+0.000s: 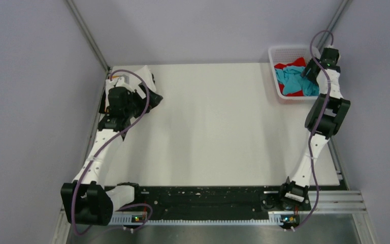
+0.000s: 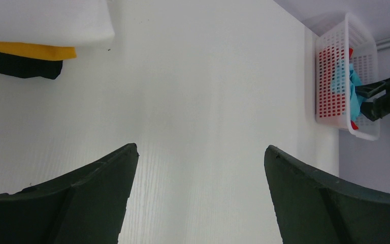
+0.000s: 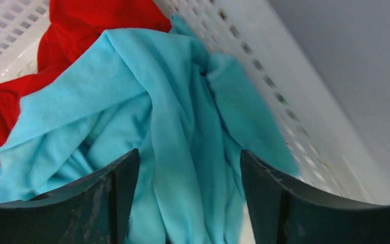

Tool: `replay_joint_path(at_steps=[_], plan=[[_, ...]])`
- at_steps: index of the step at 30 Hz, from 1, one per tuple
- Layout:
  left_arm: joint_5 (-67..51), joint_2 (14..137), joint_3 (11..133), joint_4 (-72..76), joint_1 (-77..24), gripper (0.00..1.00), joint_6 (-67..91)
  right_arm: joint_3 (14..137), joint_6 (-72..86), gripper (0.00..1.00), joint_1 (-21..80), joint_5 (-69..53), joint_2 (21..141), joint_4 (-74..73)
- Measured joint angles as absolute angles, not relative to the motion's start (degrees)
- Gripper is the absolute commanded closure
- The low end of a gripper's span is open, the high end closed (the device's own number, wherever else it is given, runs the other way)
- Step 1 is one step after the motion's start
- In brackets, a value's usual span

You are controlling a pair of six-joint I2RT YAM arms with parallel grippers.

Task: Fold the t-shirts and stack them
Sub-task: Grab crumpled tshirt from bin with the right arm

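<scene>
Fingers (image 3: 114,193) of my right gripper (image 3: 188,157) stood part-open astride a rumpled fold of turquoise t-shirt (image 3: 132,91), which lay over red t-shirt (image 3: 81,25). The basket (image 3: 264,71) wall was close on one side. Arm reached to the far corner, wrist pitched down. My left gripper (image 2: 200,150) gaped wide over bare table (image 2: 208,76), near the folded stack: white t-shirt (image 2: 40,20), yellow-orange t-shirt (image 2: 30,51), black t-shirt (image 2: 20,67).

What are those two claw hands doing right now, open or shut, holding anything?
Left gripper: open, holding nothing.
Right gripper: open, jaws astride the crumpled turquoise-blue cloth t-shirt, not clamped yet.
</scene>
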State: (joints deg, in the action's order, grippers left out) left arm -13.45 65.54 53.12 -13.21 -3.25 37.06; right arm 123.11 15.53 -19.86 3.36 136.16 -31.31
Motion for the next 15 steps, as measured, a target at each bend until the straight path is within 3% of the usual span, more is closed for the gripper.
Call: replay_joint_path(at_steps=[1,2,5,15], plan=[[-13.1,65.5,53.1,-13.2,-3.8,0.01,37.4,125.1,15.5,0.37,-20.0,2.4,138.4,-31.3],[-12.9,65.5,53.1,-13.2,-4.2,0.01,37.5,126.7,15.4,0.47,-20.0,1.2,140.3,-31.3],[-12.3,65.5,53.0,-13.3,-5.3,0.01,37.9,128.9,14.6,0.99,-20.1,-1.9,143.2,-30.7],[-11.1,65.3,53.0,-13.4,-7.6,0.01,37.5,130.3,13.0,1.00,-20.2,-7.3,140.8,-28.4]])
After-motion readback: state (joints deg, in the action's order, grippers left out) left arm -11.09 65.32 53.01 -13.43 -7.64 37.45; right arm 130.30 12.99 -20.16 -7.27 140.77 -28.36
